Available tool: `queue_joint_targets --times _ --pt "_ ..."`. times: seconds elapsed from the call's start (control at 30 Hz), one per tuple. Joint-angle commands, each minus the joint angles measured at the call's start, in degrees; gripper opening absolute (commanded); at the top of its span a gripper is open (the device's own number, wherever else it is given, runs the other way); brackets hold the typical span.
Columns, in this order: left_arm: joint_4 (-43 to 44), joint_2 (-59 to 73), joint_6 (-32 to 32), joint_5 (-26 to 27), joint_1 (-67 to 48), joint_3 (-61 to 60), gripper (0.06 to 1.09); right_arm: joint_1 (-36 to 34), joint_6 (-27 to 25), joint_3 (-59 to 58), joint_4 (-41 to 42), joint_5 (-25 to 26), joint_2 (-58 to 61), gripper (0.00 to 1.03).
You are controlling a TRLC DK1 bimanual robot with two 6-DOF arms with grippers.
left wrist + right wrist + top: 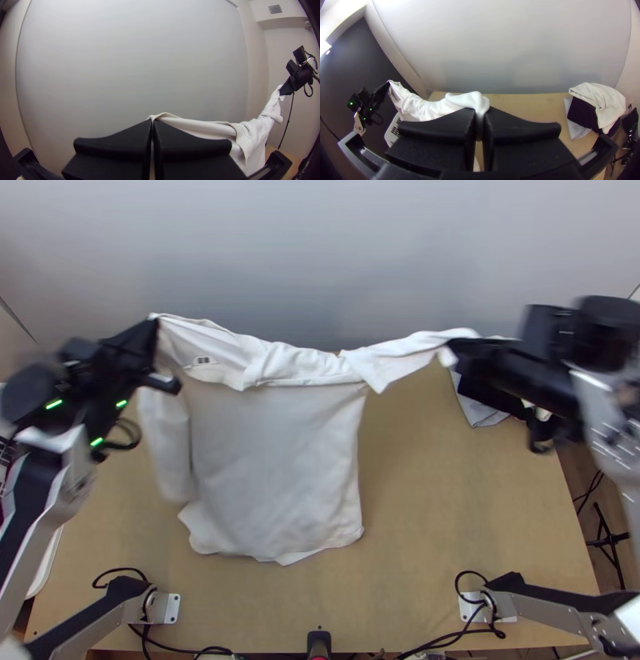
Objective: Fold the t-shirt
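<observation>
The t-shirt (pixel 280 460) spans crosswise between the left gripper (pixel 154 325) and right gripper (pixel 451 346), each pinching one upper end, its body hanging toward the near edge of the tabletop (pixel 472 500)

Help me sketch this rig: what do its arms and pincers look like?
Left arm and right arm: pale links, black joints. Left pincer and right pincer: two wide, flat black fingers each. Black cables loop nearby; green lights mark the left wrist.
</observation>
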Motion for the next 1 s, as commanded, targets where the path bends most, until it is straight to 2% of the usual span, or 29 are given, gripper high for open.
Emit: queue_joint_targets --times 0.0,0.07,0.23,0.37,0.4,0.43,0.5,0.53,0.73,0.87,0.97 --pt "16.4 15.7 0.2 2.1 6.8 -7.8 0.1 -4.5 -2.3 -15.6 16.4 -0.4 6.2 0.03" --pt "20.1 20.8 0.2 2.1 8.3 -6.3 0.1 -6.1 -3.4 -15.7 20.6 -0.3 10.4 0.03" --pt "20.2 29.9 -0.2 1.4 8.9 -1.1 0.1 -9.6 -4.7 -14.6 29.4 -0.2 20.3 0.03" --pt "19.5 35.1 -0.8 -0.1 8.7 1.1 0.11 -10.1 -5.2 -15.3 37.0 3.2 25.0 0.03" --pt "19.4 36.4 -1.8 -0.4 8.7 1.8 0.19 -10.1 -5.2 -15.4 38.6 3.6 25.9 0.03" --pt "19.3 37.5 -2.9 -0.5 8.8 2.5 0.38 -10.1 -4.9 -15.4 39.7 3.9 27.0 0.03" --pt "17.1 38.8 -5.1 -1.3 8.7 4.2 0.91 -9.9 -4.8 -15.4 41.4 5.1 28.3 0.03" --pt "13.9 39.0 -6.3 -1.7 8.5 5.6 1.05 -9.7 -4.6 -15.4 41.7 5.4 28.7 0.03" --pt "0.5 30.1 -8.9 -1.8 8.0 6.8 1.05 -7.3 -4.1 -19.2 41.7 6.4 25.4 0.03" --pt "-14.4 18.2 -9.4 -1.3 7.0 6.7 1.04 -5.6 -4.1 -24.9 41.7 6.5 20.3 0.03" --pt "-25.6 8.2 -8.8 -1.2 1.4 6.1 1.04 -4.7 -4.0 -29.3 42.2 6.5 16.7 0.03"
